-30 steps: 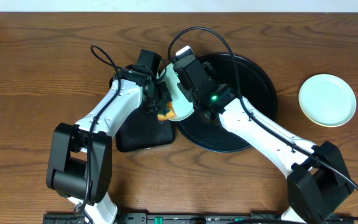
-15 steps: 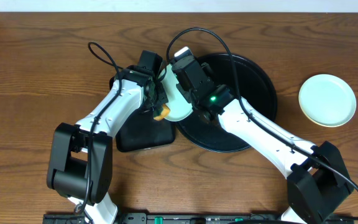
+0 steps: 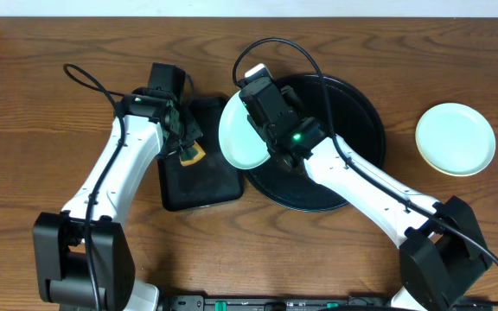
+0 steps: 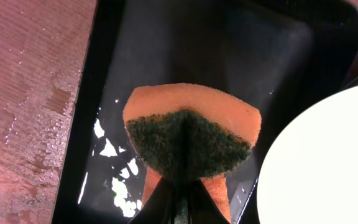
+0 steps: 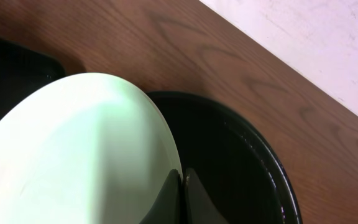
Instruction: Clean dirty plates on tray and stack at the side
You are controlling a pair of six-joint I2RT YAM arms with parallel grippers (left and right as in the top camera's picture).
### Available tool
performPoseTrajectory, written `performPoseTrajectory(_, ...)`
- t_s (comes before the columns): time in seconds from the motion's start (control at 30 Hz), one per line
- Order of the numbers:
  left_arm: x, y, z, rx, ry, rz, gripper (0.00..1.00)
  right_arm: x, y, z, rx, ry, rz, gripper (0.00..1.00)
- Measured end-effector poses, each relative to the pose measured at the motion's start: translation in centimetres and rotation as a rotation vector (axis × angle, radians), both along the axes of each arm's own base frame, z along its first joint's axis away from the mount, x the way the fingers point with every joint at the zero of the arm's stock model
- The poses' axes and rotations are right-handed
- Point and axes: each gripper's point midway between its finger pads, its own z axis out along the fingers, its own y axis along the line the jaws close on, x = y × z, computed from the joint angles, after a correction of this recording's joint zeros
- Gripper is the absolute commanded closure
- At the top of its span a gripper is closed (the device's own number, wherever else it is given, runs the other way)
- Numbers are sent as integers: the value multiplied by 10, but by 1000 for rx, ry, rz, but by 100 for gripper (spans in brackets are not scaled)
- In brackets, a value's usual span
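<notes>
My right gripper is shut on the rim of a pale mint plate, holding it tilted over the left edge of the round black tray. In the right wrist view the fingertips pinch the plate at its right rim, with the tray behind. My left gripper is shut on an orange sponge with a green scouring face, a little left of the plate. A second mint plate lies on the table at the right.
A smaller rectangular black tray lies under the sponge, with wet glints on its floor. Brown wooden table surrounds everything. Both arms' cables loop above the trays.
My left arm has swung left, carrying the sponge off the plate to above the rectangular tray. The plate's face is now uncovered; the right arm has stayed put.
</notes>
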Motion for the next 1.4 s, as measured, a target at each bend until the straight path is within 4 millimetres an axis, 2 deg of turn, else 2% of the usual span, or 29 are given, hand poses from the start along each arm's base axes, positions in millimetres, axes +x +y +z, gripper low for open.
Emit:
performPoseTrajectory(0.07, 0, 0, -1, 0, 4, 0, 90, 1, 0, 1, 2, -3, -1, 99)
performPoseTrajectory(0.13, 0, -2, -1, -1, 4, -3, 83, 1, 1, 2, 6, -9, -1, 99)
performPoseTrajectory(0.23, 0, -3, -1, 1, 3, -9, 59, 3, 2, 4, 7, -20, 2, 99)
performPoseTrajectory(0.37, 0, -2, -2, 10, 3, -28, 49, 7, 5, 10, -18, -50, 36, 99)
performPoseTrajectory(0.57, -2, -2, -5, 22, 17, -59, 47, 5, 7, 11, -60, -61, 60, 99)
performPoseTrajectory(0.67, -4, 0, -3, 24, 16, -66, 43, 4, 9, 11, -66, -62, 67, 99)
performPoseTrajectory(0.77, -5, 5, 11, 22, -16, -58, 33, 4, 9, 11, -65, -62, 68, 99)
performPoseTrajectory(0.93, -9, 15, 53, 13, -133, -37, 23, -1, 4, 2, -29, -5, 38, 97)
performPoseTrajectory(1.03, -15, 17, 67, 16, -163, -52, 20, -2, -9, -16, 108, 126, -12, 62)
performPoseTrajectory(1.1, -17, 17, 67, 18, -159, -58, 20, 6, -27, -22, 208, 195, -58, 58)
performPoseTrajectory(1.13, -17, 17, 67, 19, -157, -60, 16, 12, -39, -25, 264, 230, -88, 58)
performPoseTrajectory(1.27, -17, 17, 66, 22, -154, -67, 15, 29, -87, -37, 455, 356, -164, 60)
performPoseTrajectory(1.33, -17, 17, 66, 23, -153, -70, 15, 30, -98, -49, 524, 433, -164, 61)
performPoseTrajectory(1.4, -17, 17, 66, 24, -153, -74, 15, 26, -98, -65, 582, 519, -137, 61)
